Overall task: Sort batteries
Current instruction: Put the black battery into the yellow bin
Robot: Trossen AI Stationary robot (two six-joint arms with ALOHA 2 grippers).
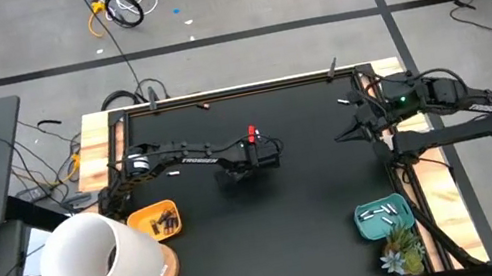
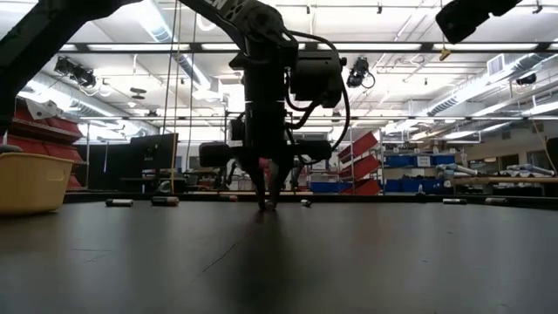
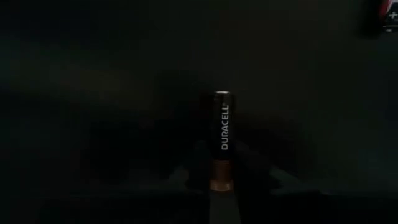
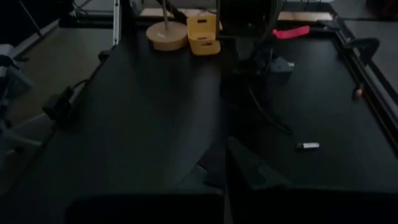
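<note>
A black battery (image 3: 222,134) with a copper end lies on the black mat (image 1: 307,198) near the table's middle. My left gripper (image 2: 267,202) points steeply down with its fingertips at the mat, shut on this battery. My right gripper (image 1: 339,138) hangs shut and holds nothing, high above the table's right side. An orange tray (image 1: 154,222) at the near left holds dark batteries. A teal tray (image 1: 384,216) at the near right holds white ones. Loose batteries lie on the mat, among them a silver one (image 4: 308,146). My left gripper has the battery's copper end (image 3: 220,178) pinched between its two fingers (image 3: 194,168), one on each side. The fingers come from above, pointing steeply down, and lie across the battery. The battery lies flat on the mat, its black end pointing away from the fingers.
A big white cylinder (image 1: 94,256) stands at the near left corner beside the orange tray. A small plant (image 1: 403,252) stands at the near right corner. Several loose batteries (image 2: 119,202) lie along the mat's far part. Wooden boards (image 1: 95,144) frame the mat.
</note>
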